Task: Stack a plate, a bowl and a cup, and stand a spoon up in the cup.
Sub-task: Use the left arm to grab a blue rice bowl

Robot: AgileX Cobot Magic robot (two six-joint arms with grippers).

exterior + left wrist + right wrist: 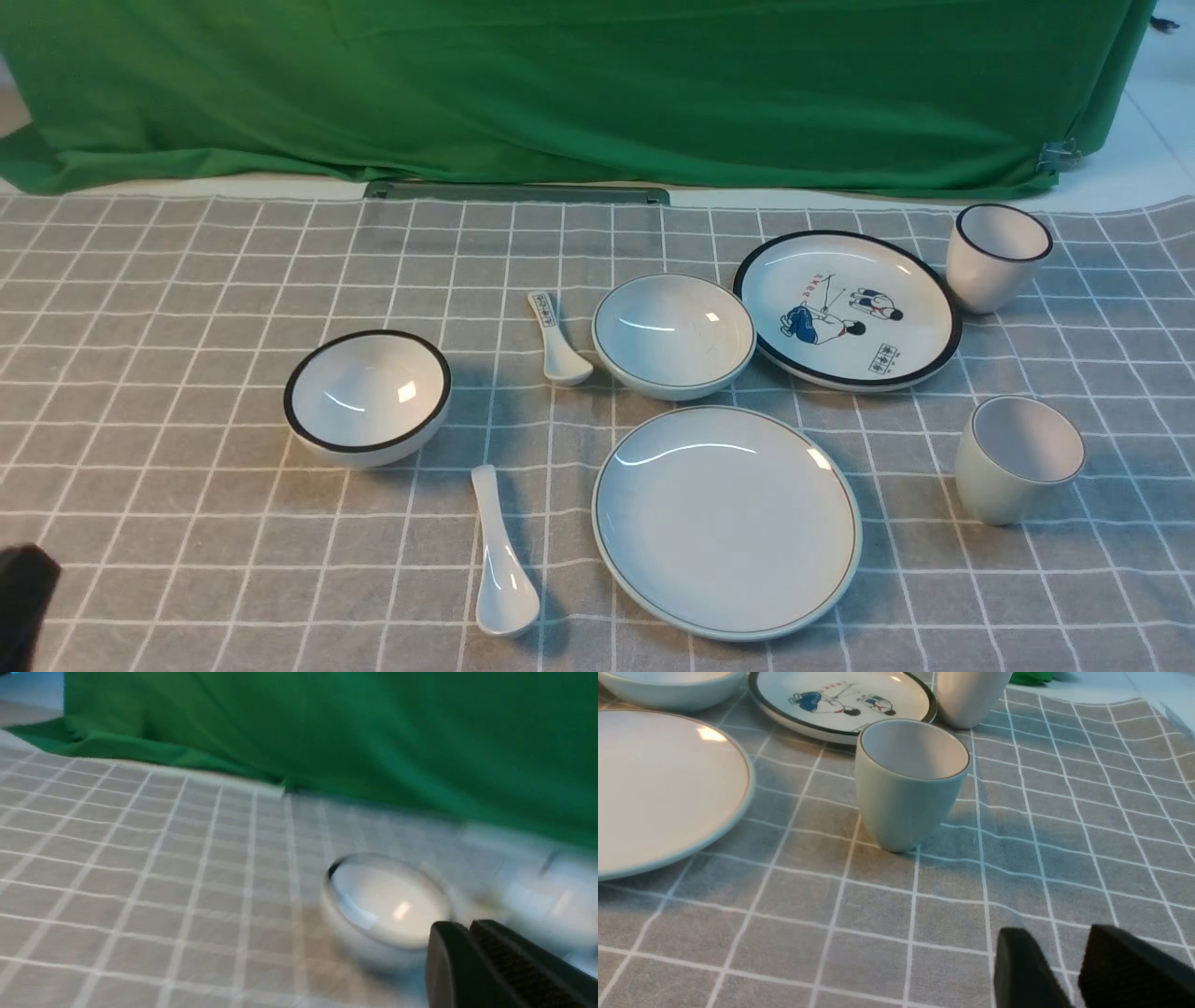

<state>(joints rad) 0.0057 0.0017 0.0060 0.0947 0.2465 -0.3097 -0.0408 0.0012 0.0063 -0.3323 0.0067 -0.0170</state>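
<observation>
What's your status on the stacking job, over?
Left hand shut, empty. Right hand open, facing cup. Plate, bowl, spoon lie separate, nothing stacked. Cartoon plate sits close beside bowl.

Green cloth backdrop (560, 93), grey white-checked tablecloth (187, 560), possibly pale floor (1158, 121) far right

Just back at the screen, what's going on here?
Nothing is stacked or held yet. The plain pale thin-rimmed plate, the shallow pale bowl, the greenish-cream cup and the long white ceramic spoon sit apart on the grey checked cloth. The left gripper has its jaws shut; the right gripper, jaws open, faces the cup.
</observation>
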